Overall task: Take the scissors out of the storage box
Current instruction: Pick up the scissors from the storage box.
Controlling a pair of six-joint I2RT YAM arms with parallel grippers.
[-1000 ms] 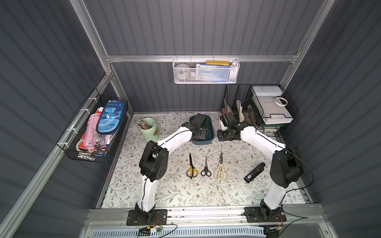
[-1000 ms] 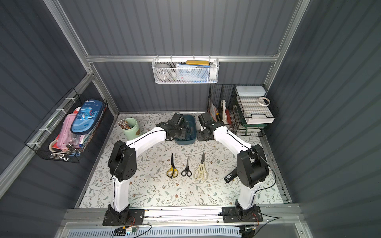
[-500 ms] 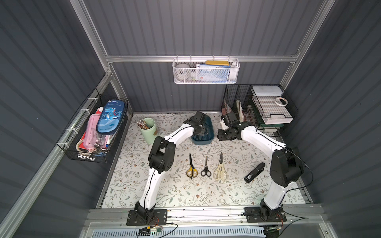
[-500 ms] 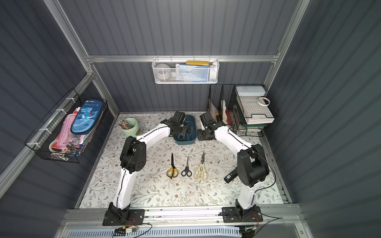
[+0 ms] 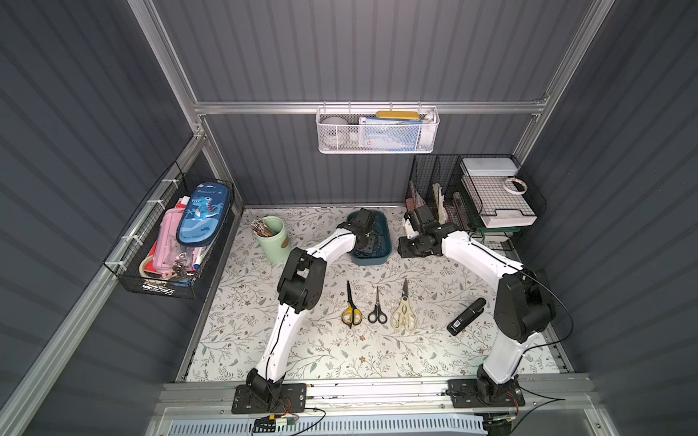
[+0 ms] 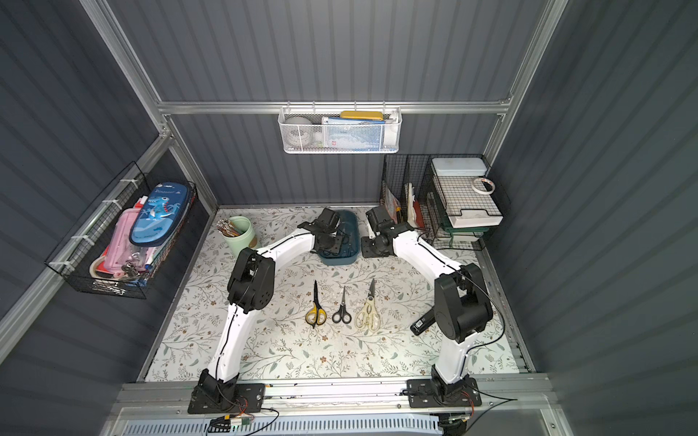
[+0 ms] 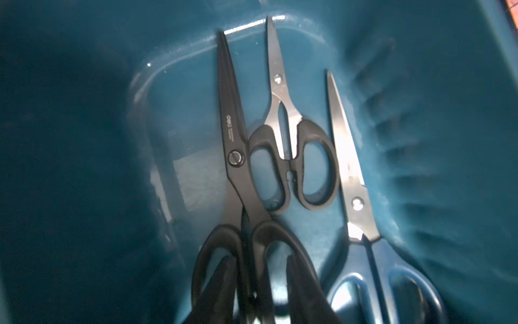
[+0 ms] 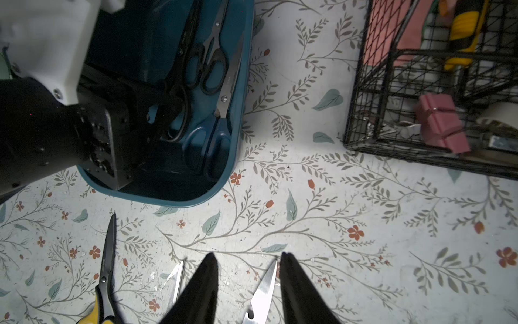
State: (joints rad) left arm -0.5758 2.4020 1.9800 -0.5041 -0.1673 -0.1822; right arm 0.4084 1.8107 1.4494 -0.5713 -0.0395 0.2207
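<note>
- Since a second ago the left arm [image 5: 325, 247] has drawn its elbow up and toward the middle of the counter [image 5: 340, 358]. The right arm [image 5: 476, 253] sits much as it did.
- From that raised elbow the left forearm slopes down into the storage box [image 5: 368, 261], which stands by the counter's back edge, about midway along it.
- Inside the box, the left hand [image 7: 260, 256] has its fingers [image 7: 224, 286] apart, straddling the inner handle bars of the black-bladed scissors [image 7: 232, 140]. The blur hides whether they pinch.
- That pair lies flat on the box floor, touching the small black-handled scissors [image 7: 291, 157]. The blue-handled scissors [image 7: 353, 182] lie beside them along the wall.
- The right arm rises from the front right corner and bends back. The right hand [image 8: 248, 254] is over the counter just beside the box, fingers [image 8: 204, 286] parted and empty.
- The yellow-and-black scissors [image 5: 351, 307], little black scissors [image 5: 377, 311] and cream shears [image 5: 404, 313] lie in a row mid-counter, blades toward the back edge.
</note>
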